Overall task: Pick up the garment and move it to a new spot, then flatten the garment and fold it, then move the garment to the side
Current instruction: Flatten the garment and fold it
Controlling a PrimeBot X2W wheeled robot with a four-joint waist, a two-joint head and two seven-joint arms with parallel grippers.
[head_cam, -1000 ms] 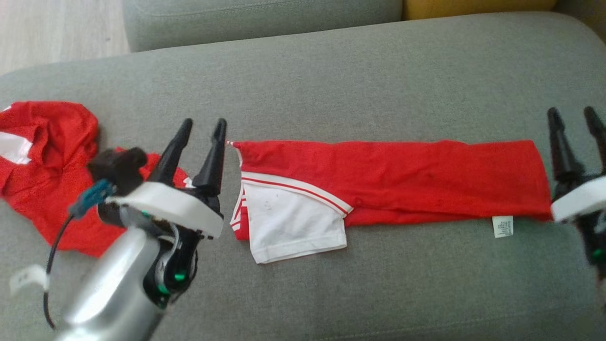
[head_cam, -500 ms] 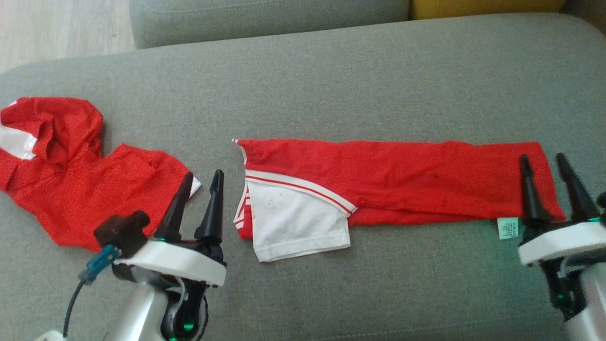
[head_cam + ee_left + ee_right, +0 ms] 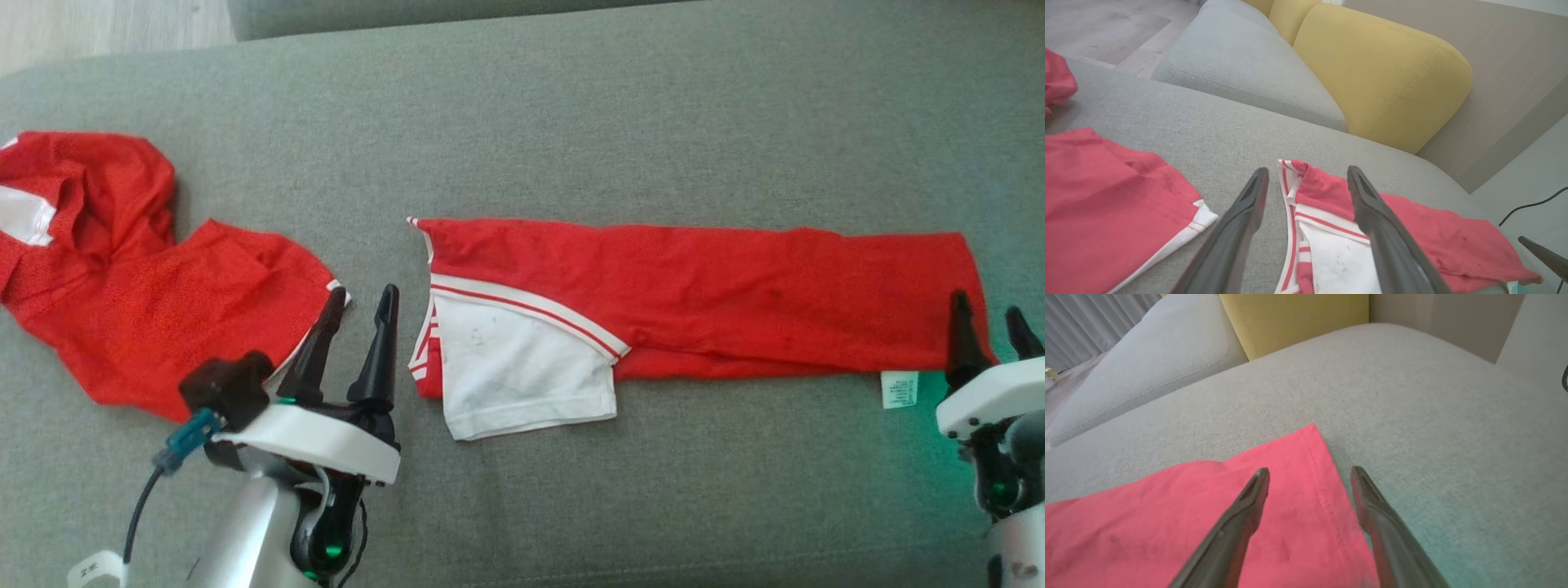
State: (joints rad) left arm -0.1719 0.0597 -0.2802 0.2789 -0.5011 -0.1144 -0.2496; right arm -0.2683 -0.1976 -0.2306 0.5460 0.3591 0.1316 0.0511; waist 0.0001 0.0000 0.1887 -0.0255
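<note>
With left gripper (image 3: 363, 292) and right gripper (image 3: 986, 304) spread, empty, at opposite ends of the folded red shirt (image 3: 735, 294), pinch both end edges squarely, lift evenly.

Silver forearm (image 3: 245, 531), white-collared black left hand (image 3: 363, 292)

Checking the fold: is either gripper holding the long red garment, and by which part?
Nothing is held. The left gripper and the right gripper both stand open at opposite ends of the folded garment.
</note>
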